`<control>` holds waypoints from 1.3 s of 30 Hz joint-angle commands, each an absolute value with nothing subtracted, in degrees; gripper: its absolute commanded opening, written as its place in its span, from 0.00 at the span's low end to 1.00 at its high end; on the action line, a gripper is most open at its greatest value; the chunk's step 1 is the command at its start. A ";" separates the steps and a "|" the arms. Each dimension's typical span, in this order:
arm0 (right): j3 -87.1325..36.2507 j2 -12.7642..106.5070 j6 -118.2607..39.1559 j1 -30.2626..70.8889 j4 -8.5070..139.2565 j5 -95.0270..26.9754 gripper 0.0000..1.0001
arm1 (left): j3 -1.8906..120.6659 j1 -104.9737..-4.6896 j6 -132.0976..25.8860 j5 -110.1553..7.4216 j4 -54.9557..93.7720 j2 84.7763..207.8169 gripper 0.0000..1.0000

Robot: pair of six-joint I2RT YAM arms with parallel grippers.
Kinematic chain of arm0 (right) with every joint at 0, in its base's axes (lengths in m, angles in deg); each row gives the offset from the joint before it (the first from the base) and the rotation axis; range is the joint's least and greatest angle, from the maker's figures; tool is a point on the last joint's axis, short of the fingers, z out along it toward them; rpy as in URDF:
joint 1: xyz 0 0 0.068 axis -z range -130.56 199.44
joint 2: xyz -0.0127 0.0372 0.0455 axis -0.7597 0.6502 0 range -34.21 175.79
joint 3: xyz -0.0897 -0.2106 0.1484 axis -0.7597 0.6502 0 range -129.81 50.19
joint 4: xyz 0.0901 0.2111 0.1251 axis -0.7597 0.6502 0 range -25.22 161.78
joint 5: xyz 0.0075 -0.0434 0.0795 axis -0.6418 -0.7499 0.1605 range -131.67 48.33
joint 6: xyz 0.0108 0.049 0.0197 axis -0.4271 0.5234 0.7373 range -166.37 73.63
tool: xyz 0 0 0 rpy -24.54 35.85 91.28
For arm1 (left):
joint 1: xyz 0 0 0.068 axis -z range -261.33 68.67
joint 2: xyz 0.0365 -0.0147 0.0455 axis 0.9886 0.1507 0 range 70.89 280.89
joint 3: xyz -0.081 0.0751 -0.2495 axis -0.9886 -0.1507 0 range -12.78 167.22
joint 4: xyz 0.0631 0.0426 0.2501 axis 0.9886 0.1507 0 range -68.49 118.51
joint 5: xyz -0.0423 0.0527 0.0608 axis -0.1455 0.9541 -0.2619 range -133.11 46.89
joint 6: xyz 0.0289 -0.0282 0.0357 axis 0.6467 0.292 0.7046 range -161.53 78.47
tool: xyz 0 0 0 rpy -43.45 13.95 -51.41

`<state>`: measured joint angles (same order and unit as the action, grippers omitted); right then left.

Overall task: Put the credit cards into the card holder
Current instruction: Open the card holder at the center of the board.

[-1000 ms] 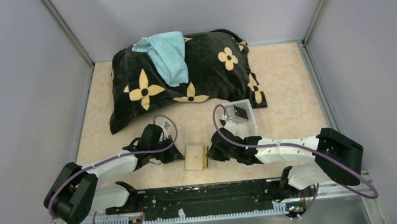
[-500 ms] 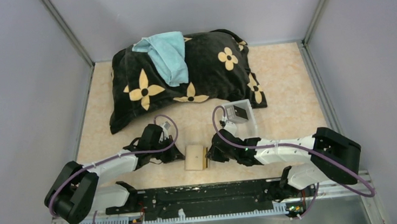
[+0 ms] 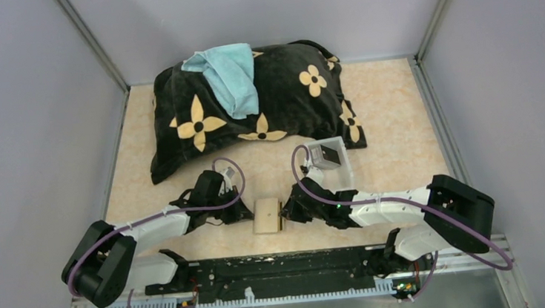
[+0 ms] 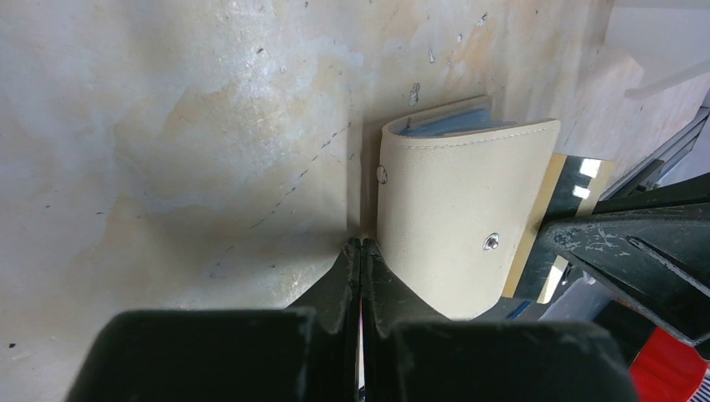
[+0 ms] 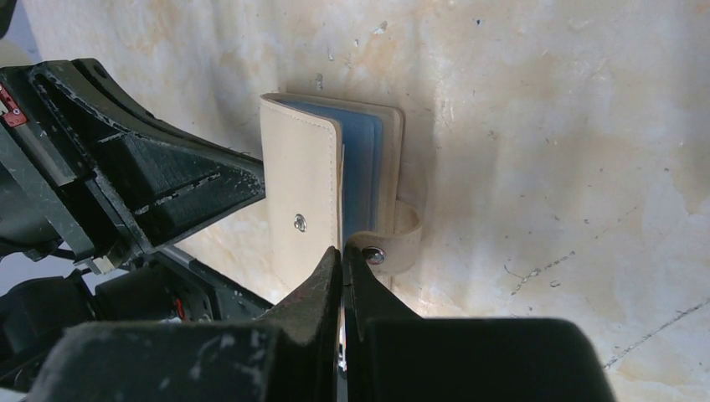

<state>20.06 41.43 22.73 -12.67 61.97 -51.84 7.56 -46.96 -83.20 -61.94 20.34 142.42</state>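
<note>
Card holder (image 3: pixel 269 216): tan, snap tab (image 5: pixel 393 243) undone, lying on the bench (image 3: pixel 400 113) close to its near edge, midway along.
Left jaws: fully closed, nothing seen between them, tips touching the holder's left side.
Right jaws: fully closed, tips at the black-and-gold card sticking out of the holder's right side; whether they grip it cannot be told.
White tray (image 3: pixel 327 157): mid-bench, dark card (image 3: pixel 331 156) inside.
</note>
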 commanded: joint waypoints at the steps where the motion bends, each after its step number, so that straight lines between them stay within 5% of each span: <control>1: 20.37 41.86 22.98 -12.26 57.65 -51.30 0.00 | 6.65 -46.70 -80.76 -59.86 24.40 144.40 0.00; 39: 13.45 41.73 16.46 -11.95 57.85 -48.43 0.00 | 6.14 -45.38 -83.34 -65.76 15.54 151.88 0.00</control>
